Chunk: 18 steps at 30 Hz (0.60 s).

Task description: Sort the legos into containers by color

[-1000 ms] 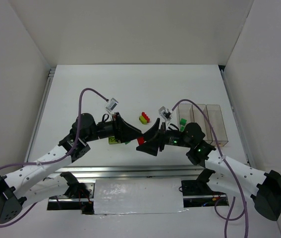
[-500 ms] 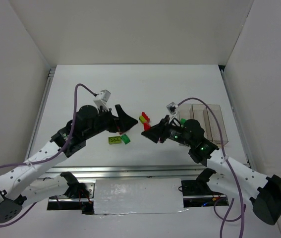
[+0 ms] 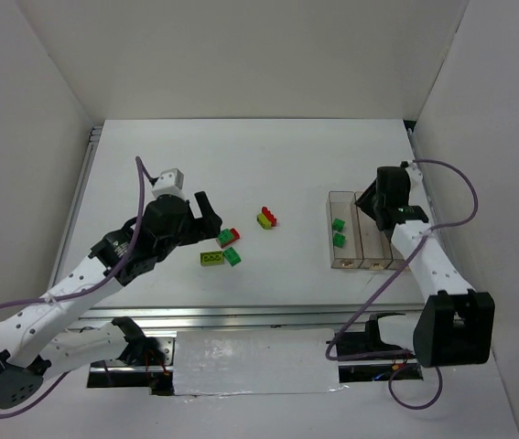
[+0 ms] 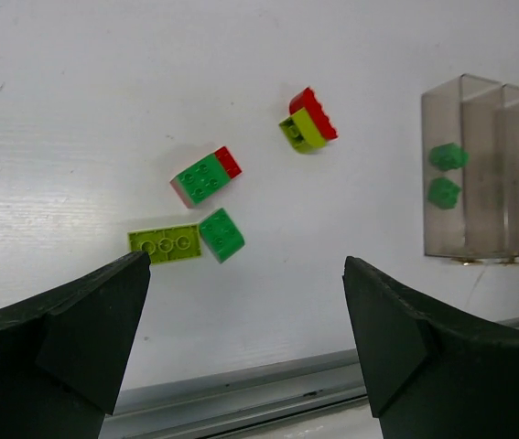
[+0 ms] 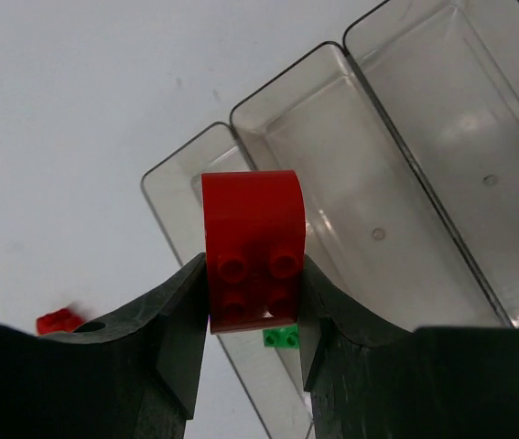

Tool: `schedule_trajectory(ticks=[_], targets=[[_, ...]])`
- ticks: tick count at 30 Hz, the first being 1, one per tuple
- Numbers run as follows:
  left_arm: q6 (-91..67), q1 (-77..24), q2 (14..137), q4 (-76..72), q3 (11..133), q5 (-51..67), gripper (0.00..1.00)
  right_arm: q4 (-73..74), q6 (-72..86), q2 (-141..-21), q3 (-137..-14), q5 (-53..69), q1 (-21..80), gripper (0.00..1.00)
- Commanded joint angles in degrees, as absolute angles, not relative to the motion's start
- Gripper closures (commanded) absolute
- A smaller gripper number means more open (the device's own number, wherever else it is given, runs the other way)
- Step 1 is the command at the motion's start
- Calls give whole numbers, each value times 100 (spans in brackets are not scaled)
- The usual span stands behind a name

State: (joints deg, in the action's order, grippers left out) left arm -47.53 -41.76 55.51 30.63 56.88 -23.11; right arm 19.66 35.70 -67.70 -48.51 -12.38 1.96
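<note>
Red brick held over the bins, ready to drop.
The right gripper (image 5: 254,274) pinches a red brick (image 5: 252,229) in a narrow grip above the bins (image 5: 369,201). I would centre it over an empty bin, clear of the one holding the green bricks (image 4: 447,157), and lower it before letting go. Only the right wrist view shows this grip; the top view hides it. The left gripper (image 4: 245,261) gapes wide over the loose bricks (image 4: 206,176).

The top camera looks down on the whole table (image 3: 241,165) from behind; both wrist cameras sit closer, sharing the containers (image 4: 506,183).
</note>
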Motion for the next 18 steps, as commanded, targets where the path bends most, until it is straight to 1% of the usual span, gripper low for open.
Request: schedule_trajectory(ticks=[1, 4, 5, 6, 7, 8, 10, 11, 13, 14, 17, 18], targets=[[-4535, -4166, 5739, 3111, 5774, -2312, 0, 2373, 3358, -7450, -5413, -1599, 45, 100], [-4448, -4157, 5958, 3041, 5827, -2154, 1, 2189, 3340, -7760, -5379, -1503, -210, 95], [-4421, -4157, 6098, 3058, 5862, -2119, 0, 2188, 3322, -7804, -5379, -1512, -228, 90], [-4395, -4157, 6204, 3093, 5923, -2075, 1, 2145, 3314, -7839, -5370, -1512, -246, 80], [-4377, -4166, 6283, 3137, 6046, -2031, 1, 2127, 3322, -7866, -5353, -1512, -272, 65], [-4360, -4166, 6432, 3129, 6090, -2004, 0, 2101, 3340, -7875, -5353, -1503, -290, 39], [-4351, -4166, 6547, 3094, 6187, -1943, 0, 2127, 3349, -7901, -5414, -1512, -299, 30], [-4342, -4157, 6644, 3033, 6205, -1908, 1, 2136, 3357, -7901, -5431, -1494, -308, 23], [-4324, -4157, 6741, 2945, 6258, -1863, 0, 2215, 3357, -7866, -5502, -1416, -308, 17], [-4316, -4157, 6872, 2857, 6275, -1863, 1, 2215, 3357, -7831, -5502, -1337, -308, 1], [-4184, -4157, 7240, 2725, 6451, -1846, 1, 2338, 3375, -7542, -5493, -1144, -264, 0], [-4053, -4157, 7373, 2594, 6564, -1828, 1, 2338, 3366, -7245, -5450, -1064, -116, 0]])
